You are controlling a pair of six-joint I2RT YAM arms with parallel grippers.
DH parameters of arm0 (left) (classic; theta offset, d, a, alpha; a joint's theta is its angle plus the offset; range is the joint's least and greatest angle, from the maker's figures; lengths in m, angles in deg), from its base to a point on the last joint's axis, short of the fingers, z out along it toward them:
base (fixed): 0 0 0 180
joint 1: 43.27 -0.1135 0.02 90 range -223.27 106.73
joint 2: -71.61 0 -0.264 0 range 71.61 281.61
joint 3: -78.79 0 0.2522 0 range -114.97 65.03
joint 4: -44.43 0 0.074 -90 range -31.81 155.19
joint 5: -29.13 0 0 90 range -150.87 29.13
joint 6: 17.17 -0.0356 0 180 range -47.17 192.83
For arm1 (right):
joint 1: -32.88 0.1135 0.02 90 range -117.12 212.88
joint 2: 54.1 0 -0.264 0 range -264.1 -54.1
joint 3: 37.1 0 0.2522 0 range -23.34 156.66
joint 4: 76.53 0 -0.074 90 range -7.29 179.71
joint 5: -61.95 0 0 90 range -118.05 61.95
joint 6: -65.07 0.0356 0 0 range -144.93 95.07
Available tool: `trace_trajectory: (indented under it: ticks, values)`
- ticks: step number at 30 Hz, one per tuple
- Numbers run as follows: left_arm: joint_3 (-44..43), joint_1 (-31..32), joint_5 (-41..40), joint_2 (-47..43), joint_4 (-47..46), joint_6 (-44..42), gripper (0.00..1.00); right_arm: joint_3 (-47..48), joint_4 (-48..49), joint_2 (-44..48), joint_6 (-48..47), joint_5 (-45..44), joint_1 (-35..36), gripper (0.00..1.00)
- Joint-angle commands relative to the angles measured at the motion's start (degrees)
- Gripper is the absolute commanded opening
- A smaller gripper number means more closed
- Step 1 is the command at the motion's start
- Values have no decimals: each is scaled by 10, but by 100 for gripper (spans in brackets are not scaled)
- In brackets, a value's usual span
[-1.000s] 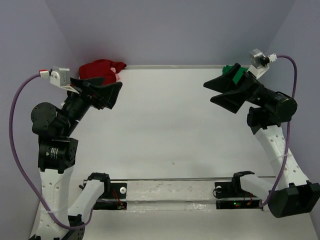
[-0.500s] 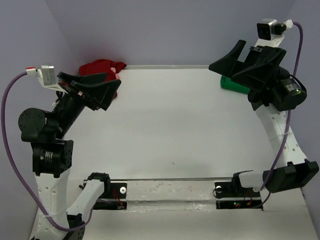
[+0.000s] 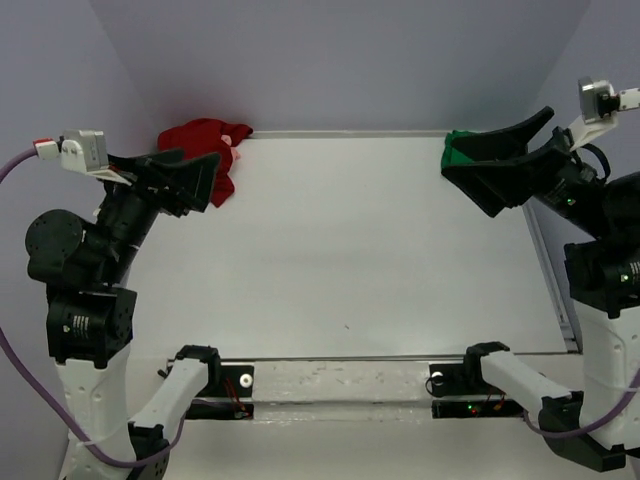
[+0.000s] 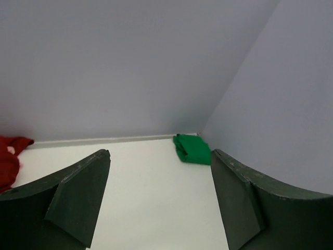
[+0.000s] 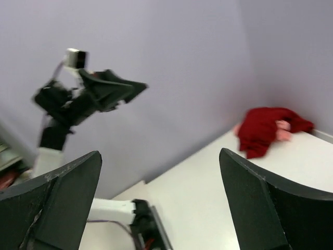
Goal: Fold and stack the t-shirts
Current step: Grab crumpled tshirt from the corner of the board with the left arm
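Observation:
A crumpled dark red t-shirt (image 3: 203, 137) lies in the table's back left corner, with a bit of pale salmon-pink t-shirt (image 3: 238, 139) showing at its right side. A folded bright green t-shirt (image 3: 457, 150) sits in the back right corner, partly hidden behind my right gripper (image 3: 466, 190). That gripper hangs open and empty in the air, pointing left. My left gripper (image 3: 208, 180) is open and empty too, raised just in front of the red t-shirt. The left wrist view shows the green t-shirt (image 4: 193, 149) far off between its fingers. The right wrist view shows the red t-shirt (image 5: 268, 127).
Purple walls (image 3: 340, 60) close in the white table (image 3: 340, 250) at the back and both sides. A metal rail (image 3: 340, 375) with the arm bases runs along the near edge.
Both arms have swung outward and lifted. The right gripper moved right and now covers part of the green t-shirt. The left gripper drew back to the left.

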Motion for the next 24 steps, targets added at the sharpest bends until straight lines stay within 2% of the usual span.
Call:
trace_trajectory:
  ticks: [1, 2, 4, 6, 7, 9, 12, 14, 19, 20, 21, 22, 24]
  values:
    - [16, 0, -64, 32, 58, -41, 87, -63, -295, 10, -252, -164, 3, 100]
    - [24, 0, -68, 34, 65, -51, 88, -70, -309, 20, -286, -220, 3, 100]
    - [31, 1, -92, 38, 69, -56, 87, -85, -339, 26, -334, -275, 3, 100]
    - [45, 3, -103, 38, 64, -57, 83, -109, -325, 49, -349, -320, 23, 100]
    - [56, 4, -106, 37, 56, -61, 77, -164, -292, 75, -347, -305, 23, 100]
    - [71, 4, -118, 32, 47, -63, 75, -192, -261, 97, -339, -282, 23, 100]
    - [84, 11, -145, 30, 45, -72, 75, -192, -283, 70, -328, -214, 30, 100]
    - [90, 18, -151, 29, 45, -75, 77, -194, -284, 66, -337, -209, 30, 100]
    - [107, 20, -147, 23, 41, -76, 76, -221, -280, 104, -385, -275, 51, 99]
    - [109, 20, -146, 20, 42, -78, 76, -223, -286, 106, -391, -286, 57, 93]
    - [114, 24, -146, 19, 42, -84, 76, -226, -291, 108, -397, -326, 64, 93]
    - [115, 25, -151, 16, 42, -86, 76, -231, -294, 112, -402, -341, 69, 93]
    - [120, 29, -189, 14, 44, -98, 77, -233, -308, 116, -406, -382, 74, 99]
